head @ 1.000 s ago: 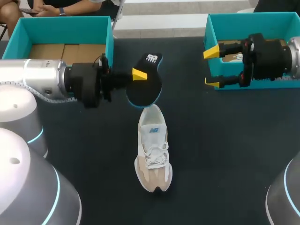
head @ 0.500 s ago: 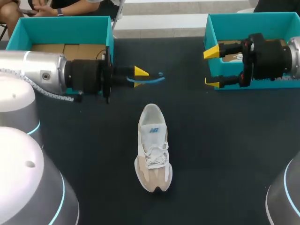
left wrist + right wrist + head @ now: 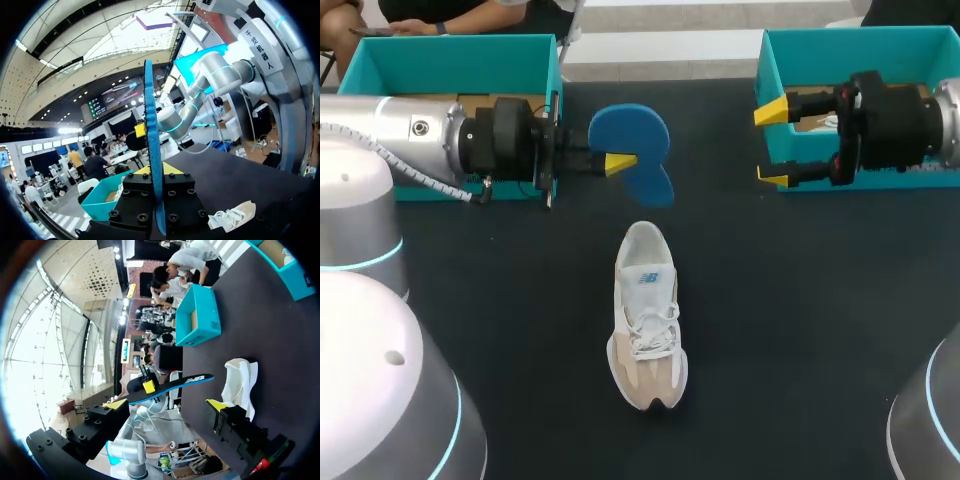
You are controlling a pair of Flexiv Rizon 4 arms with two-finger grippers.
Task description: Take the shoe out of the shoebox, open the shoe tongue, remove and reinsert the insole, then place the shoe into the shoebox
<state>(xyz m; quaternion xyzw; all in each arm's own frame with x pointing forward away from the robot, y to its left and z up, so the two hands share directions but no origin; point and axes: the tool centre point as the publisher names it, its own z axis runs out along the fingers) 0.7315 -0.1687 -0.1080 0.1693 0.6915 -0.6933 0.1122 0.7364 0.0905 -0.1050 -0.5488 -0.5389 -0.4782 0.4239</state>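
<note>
On the dark worktop [image 3: 800, 320], near the middle: a white and beige shoe [image 3: 647, 315], upright on its sole, laces up, toe toward the robot, heel toward the far edge. Well apart from both grippers and outside both boxes.

Beyond the heel, not touching it: the insole [image 3: 632, 148], blue face turned up to the head camera, broad end farther away, narrow end nearer the shoe. Pinched at one side edge by the left gripper [image 3: 618, 162], fingers pressed on it from two sides, arm coming in level from the left, in front of the left shoebox [image 3: 450, 48]. Brown cardboard floor visible inside that box.

In the left wrist view, the same insole [image 3: 150, 125] edge-on, a thin blue strip standing straight out between the black finger bodies of the left gripper [image 3: 159, 172]. Beside and below it, the shoe [image 3: 232, 217] on the worktop.

At the right: the right gripper [image 3: 773, 144], fingers spread wide with only air between them, yellow tips just at the left wall of the right shoebox [image 3: 860, 38]. Inside of that box mostly hidden behind the arm.

In the right wrist view, ahead of the spread right gripper [image 3: 165, 404]: the insole [image 3: 175, 385] as a slim dark band held off the worktop, the shoe [image 3: 240, 382] beside it, and farther off the left shoebox [image 3: 200, 315], open at the top.
</note>
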